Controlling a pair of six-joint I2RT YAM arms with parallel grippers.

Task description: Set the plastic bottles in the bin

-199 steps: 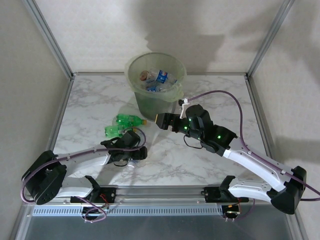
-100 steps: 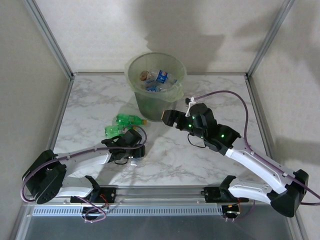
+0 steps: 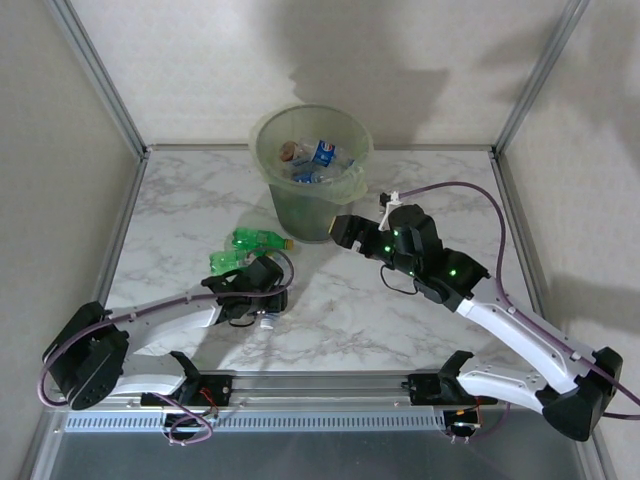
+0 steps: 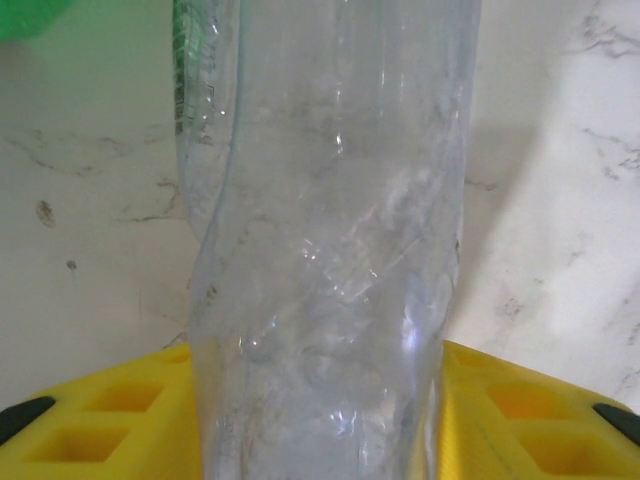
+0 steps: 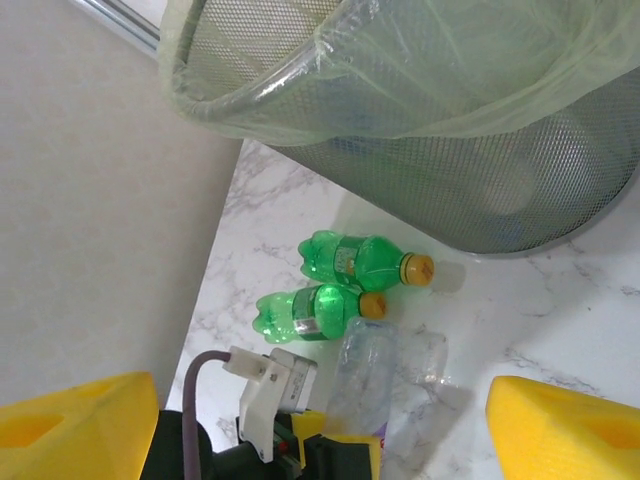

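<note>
Three bottles are left on the marble table (image 3: pixel 200 200): nearest, my left gripper (image 4: pixel 320 410) clamps a clear crumpled plastic bottle (image 4: pixel 330 250), with two green yellow-capped plastic bottles (image 5: pixel 350 262) (image 5: pixel 310 310) just beyond. Farther out my right gripper (image 3: pixel 336 228) hangs open and empty beside the round grey mesh bin with a pale-green translucent liner, already holding several bottles (image 3: pixel 322 152).

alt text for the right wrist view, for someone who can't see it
Two green bottles lie on the marble table beside the bin; just nearer, the left hand grips a clear bottle. The open right hand shows yellow fingers at the bottom corners.
</note>
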